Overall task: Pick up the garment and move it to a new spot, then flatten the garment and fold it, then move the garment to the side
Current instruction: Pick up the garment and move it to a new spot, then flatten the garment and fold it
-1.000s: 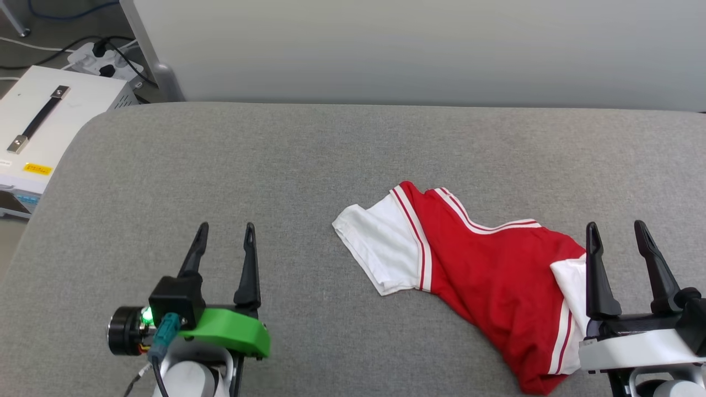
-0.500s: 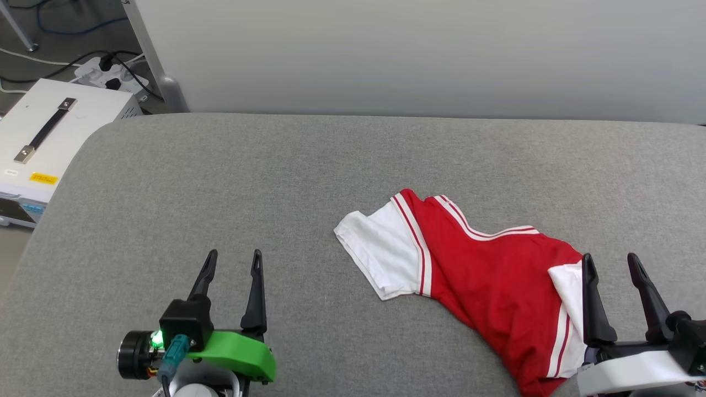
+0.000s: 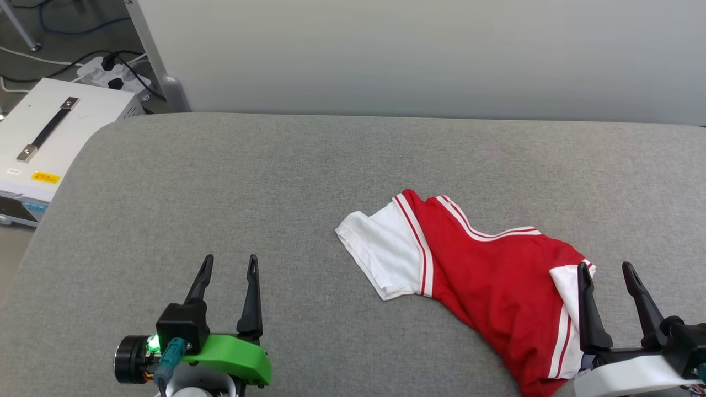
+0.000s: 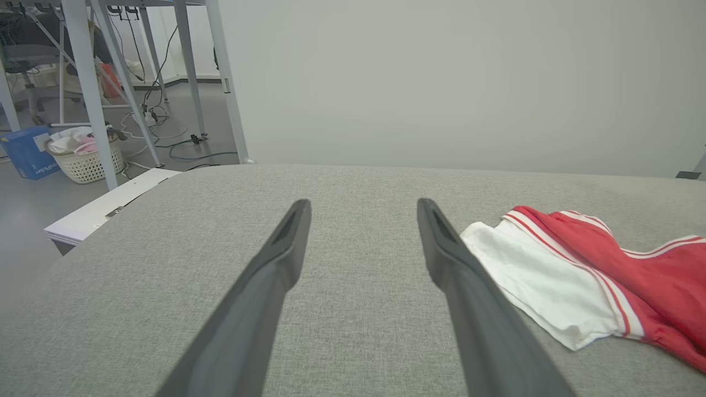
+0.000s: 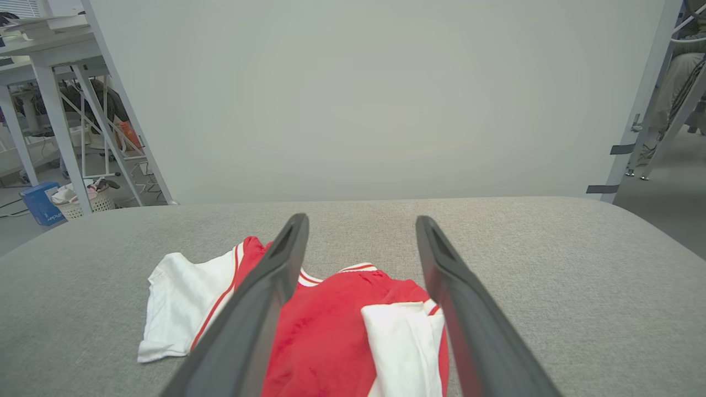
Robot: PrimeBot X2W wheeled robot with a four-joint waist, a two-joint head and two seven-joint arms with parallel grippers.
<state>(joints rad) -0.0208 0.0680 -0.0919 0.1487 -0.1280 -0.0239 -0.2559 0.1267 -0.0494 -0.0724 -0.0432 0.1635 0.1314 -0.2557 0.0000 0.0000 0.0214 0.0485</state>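
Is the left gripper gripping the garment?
No: the left gripper stands open over the bare grey surface, clear of the garment.

Left end effector [image 3: 230,257]: two long, dark fingers [image 4: 278,275], tapering to slim tips, grooved along the inner faces. At its base, a black block [image 3: 185,325] with a lit green light, a bright green moulded cover [image 3: 234,358], a black cylinder [image 3: 127,361] and a teal plug [image 3: 170,352], with perhaps a dark cable [image 3: 161,386] below. Right end effector [image 3: 604,266]: same dark fingers, black knuckle [image 3: 681,336], glossy white housing [image 3: 629,376].
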